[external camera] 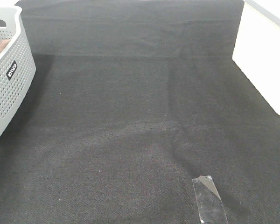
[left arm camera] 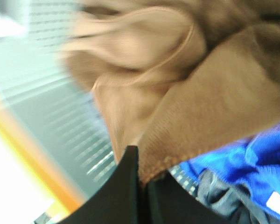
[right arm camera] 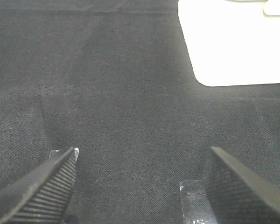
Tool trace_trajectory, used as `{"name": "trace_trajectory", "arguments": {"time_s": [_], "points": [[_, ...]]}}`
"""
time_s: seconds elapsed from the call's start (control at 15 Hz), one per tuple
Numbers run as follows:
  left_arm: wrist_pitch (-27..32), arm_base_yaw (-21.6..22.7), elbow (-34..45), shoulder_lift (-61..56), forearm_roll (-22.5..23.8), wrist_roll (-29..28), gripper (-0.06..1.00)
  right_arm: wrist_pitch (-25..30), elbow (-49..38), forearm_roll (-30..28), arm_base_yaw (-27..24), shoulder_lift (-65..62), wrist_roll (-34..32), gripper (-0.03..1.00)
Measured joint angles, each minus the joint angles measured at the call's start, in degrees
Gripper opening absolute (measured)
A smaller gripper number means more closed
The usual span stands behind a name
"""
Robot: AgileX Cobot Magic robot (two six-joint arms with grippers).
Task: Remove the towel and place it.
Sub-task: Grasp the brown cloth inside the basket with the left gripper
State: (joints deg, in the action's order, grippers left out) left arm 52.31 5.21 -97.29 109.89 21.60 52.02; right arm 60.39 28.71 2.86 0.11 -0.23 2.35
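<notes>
Inside the grey perforated basket [external camera: 9, 88] at the left edge of the black-clothed counter [external camera: 140, 116], the left end effector [left arm camera: 141, 181] is clamped on the brown towel [left arm camera: 214, 112], which lies against blue cloth [left arm camera: 252, 158]. The right end effector [right arm camera: 140, 182] hangs spread wide over open counter, near the white box [external camera: 266, 60].

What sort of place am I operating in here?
Most likely a staged laundry-handling test bench, not a home: a wide black cloth as the work surface, a grey perforated basket at its left edge holding the towel among other fabrics, and a clear tape strip stuck on the cloth.
</notes>
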Motion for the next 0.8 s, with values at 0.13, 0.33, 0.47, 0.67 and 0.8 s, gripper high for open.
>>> {"name": "trace_trajectory", "arguments": {"time_s": [0.13, 0.33, 0.47, 0.67, 0.8], "points": [[0.92, 0.0, 0.0, -5.16, -4.13, -1.03, 0.0, 0.0, 0.0, 0.0, 0.0, 0.0, 0.0, 0.73], [0.97, -0.29, 0.0, -11.4, -9.34, -2.75, 0.0, 0.0, 0.0, 0.0, 0.0, 0.0, 0.0, 0.73], [0.92, -2.58, 0.0, -15.13, -9.68, -3.78, 0.0, 0.0, 0.0, 0.0, 0.0, 0.0, 0.0, 0.73], [0.23, -7.16, 0.0, -18.22, -9.8, -5.33, 0.0, 0.0, 0.0, 0.0, 0.0, 0.0, 0.0, 0.73], [-0.29, -12.95, -2.23, -21.31, -9.4, -8.08, 0.0, 0.0, 0.0, 0.0, 0.0, 0.0, 0.0, 0.73]]}}
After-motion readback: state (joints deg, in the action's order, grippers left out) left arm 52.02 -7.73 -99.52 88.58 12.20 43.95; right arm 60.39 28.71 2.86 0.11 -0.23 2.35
